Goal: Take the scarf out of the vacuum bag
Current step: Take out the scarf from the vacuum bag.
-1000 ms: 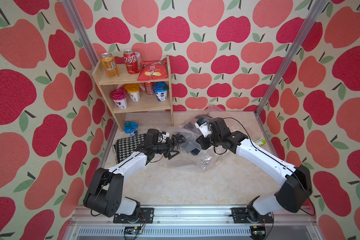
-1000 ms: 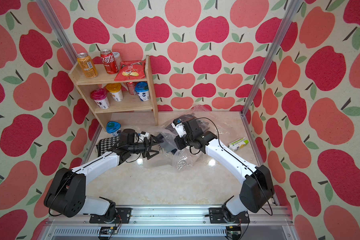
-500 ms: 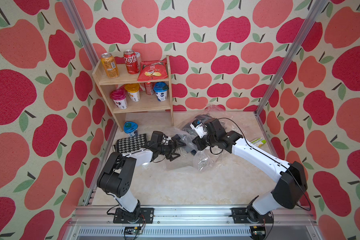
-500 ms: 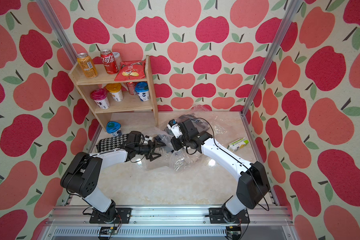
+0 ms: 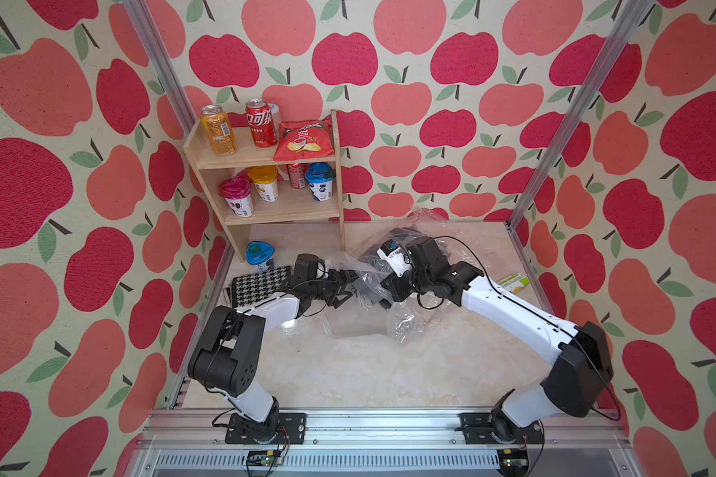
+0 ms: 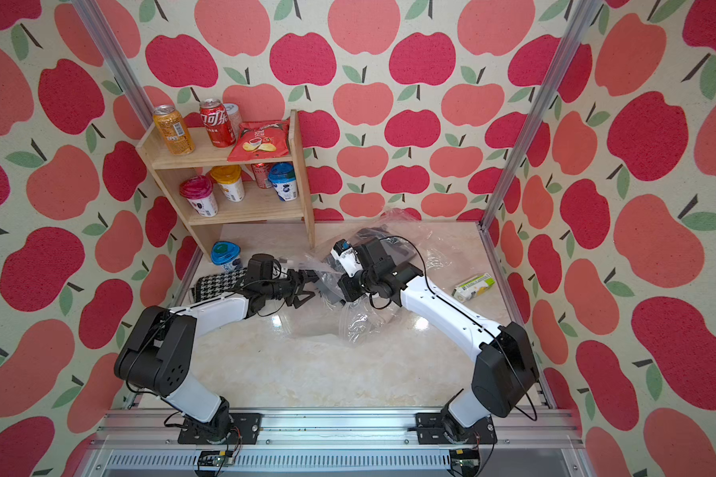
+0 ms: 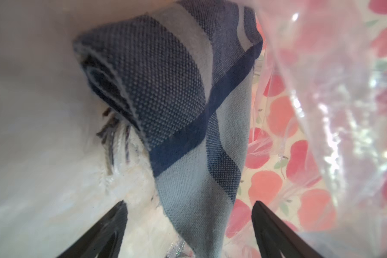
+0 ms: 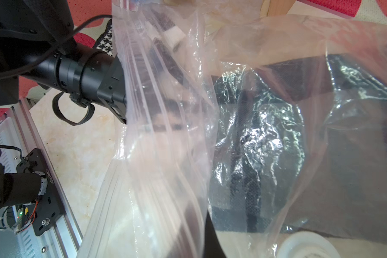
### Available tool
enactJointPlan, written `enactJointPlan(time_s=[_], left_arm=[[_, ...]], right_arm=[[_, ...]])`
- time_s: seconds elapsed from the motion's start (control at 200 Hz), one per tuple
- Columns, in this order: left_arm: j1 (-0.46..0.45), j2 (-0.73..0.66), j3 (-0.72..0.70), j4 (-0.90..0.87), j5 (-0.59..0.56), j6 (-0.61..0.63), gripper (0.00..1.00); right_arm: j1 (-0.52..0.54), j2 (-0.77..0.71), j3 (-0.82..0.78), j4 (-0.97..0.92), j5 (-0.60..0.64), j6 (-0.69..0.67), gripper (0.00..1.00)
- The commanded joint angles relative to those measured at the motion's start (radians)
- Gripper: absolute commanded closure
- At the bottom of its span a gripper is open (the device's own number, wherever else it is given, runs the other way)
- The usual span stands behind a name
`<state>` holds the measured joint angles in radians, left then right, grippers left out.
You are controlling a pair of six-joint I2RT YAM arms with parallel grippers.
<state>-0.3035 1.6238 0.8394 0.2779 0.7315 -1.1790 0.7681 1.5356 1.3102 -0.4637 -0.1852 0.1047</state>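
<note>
We see the vacuum bag (image 5: 402,327), a broad sheet of clear, crinkly, glossy film, billowed up around both grippers on the marbled tabletop (image 5: 348,371). Its ridged mouth drapes over the left gripper (image 5: 343,289), which reaches inside it. Inside the bag, directly ahead of that gripper, lies the scarf (image 7: 177,100): a folded woven cloth in pale grey-blue and dotted dark-blue bands, crossed by a navy stripe, with short tassels at one side. One tapering corner of it points in between the left gripper's black fingers (image 7: 119,214), which stand wide apart and do not pinch it. The right gripper (image 5: 383,295) is clamped shut on a fold of the bag's film, holding it raised. Close beside that gripper, the bag's small round white valve cap (image 8: 306,245) peeks out.
</note>
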Motion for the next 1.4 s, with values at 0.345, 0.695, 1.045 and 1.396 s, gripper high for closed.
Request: enactJointPlan(time_s=[0.345, 0.695, 1.045, 1.396], left_arm=[[0.068, 0.110, 0.085, -0.031, -0.033, 0.032, 0.12], [0.059, 0.162, 0.050, 0.088, -0.066, -0.068, 0.22], [0.048, 0.193, 0.090, 0.077, -0.119, -0.075, 0.48], [0.053, 0.179, 0.198, -0.049, -0.150, 0.018, 0.88]], right_arm=[[0.003, 0.000, 0.004, 0.008, -0.022, -0.004, 0.93], [0.036, 0.024, 0.023, 0.028, -0.063, 0.003, 0.94], [0.056, 0.036, 0.034, 0.037, -0.065, 0.014, 0.95], [0.056, 0.036, 0.040, 0.046, -0.059, 0.027, 0.95]])
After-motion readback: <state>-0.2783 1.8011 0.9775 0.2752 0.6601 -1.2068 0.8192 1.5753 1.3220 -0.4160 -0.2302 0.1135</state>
